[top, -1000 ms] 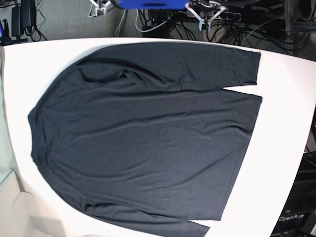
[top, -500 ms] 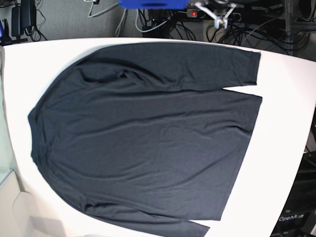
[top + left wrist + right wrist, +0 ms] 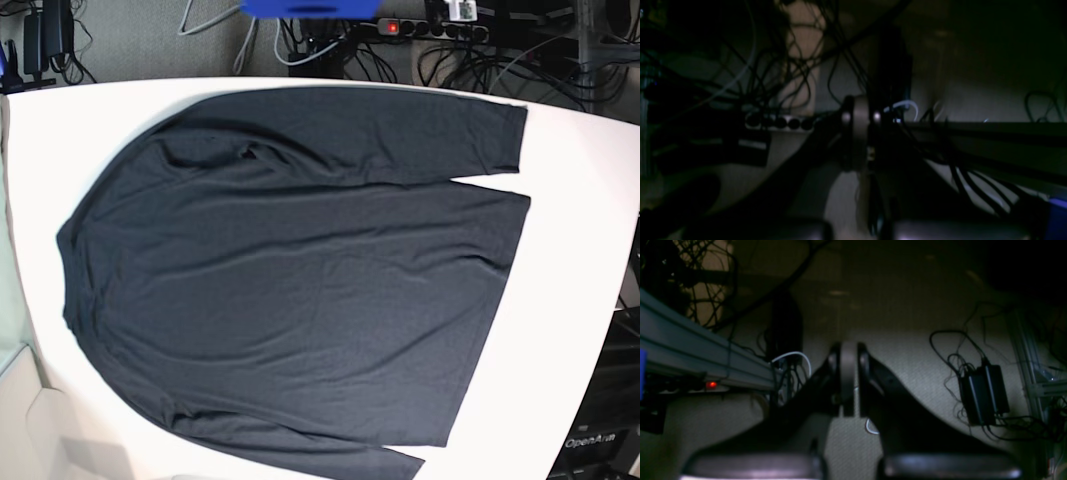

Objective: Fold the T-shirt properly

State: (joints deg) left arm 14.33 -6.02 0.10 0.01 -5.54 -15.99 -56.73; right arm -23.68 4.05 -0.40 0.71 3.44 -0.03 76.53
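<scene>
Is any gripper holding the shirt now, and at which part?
Nothing is held. The left gripper and the right gripper are shut on nothing, pointing at cables behind the table. The T-shirt lies flat and untouched on the table.

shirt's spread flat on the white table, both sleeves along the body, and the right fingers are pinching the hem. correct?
Not quite. The T-shirt does lie spread on the white table with both sleeves along the body, but nothing grips it: the base view shows no arm over the cloth, and the right wrist view shows the right gripper shut on nothing, above the floor.
</scene>
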